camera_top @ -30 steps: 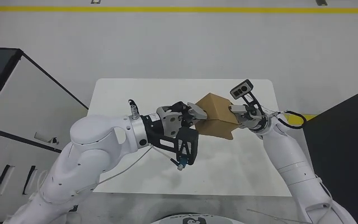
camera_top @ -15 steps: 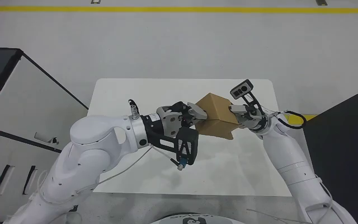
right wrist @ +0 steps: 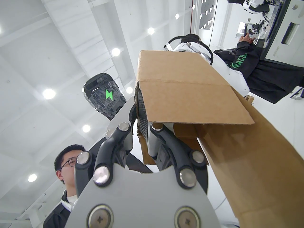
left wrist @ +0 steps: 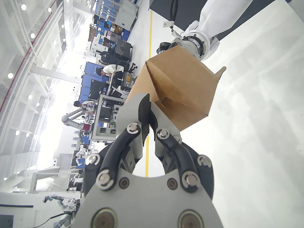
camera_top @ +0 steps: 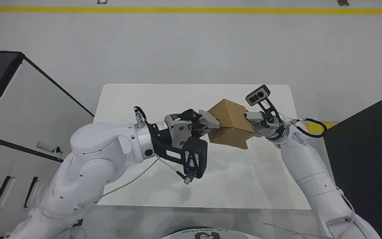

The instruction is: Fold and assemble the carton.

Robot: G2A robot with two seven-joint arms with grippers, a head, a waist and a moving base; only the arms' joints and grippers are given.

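The white table (camera_top: 250, 179) takes up the middle of the top view, its rounded corners visible on the far side.

Over its far right part sits the carton (camera_top: 230, 122), held between the 2 arms. It is plain brown corrugated cardboard with no tape or labels showing, and it is only partly formed. Its panels are creased into a box shape and it is tilted so that 1 corner points up. From the left wrist view the carton (left wrist: 180, 88) shows 2 broad flat faces meeting at a sharp fold, with a short flap sticking out at the end nearer the table. From the right wrist view the carton (right wrist: 185, 91) shows a flap bent along a crease line, its raw fluted edge exposed. The lowest corner does not rest on the table.

The left gripper (camera_top: 209, 119) meets the carton on the side facing the left arm. The left gripper's (left wrist: 148, 105) fingers are drawn narrow, with nothing between the dark pads.

The right gripper (camera_top: 253, 126) meets the opposite side. The right gripper's (right wrist: 140, 110) fingers are closed tight on a flap edge, with the cardboard sandwiched between them
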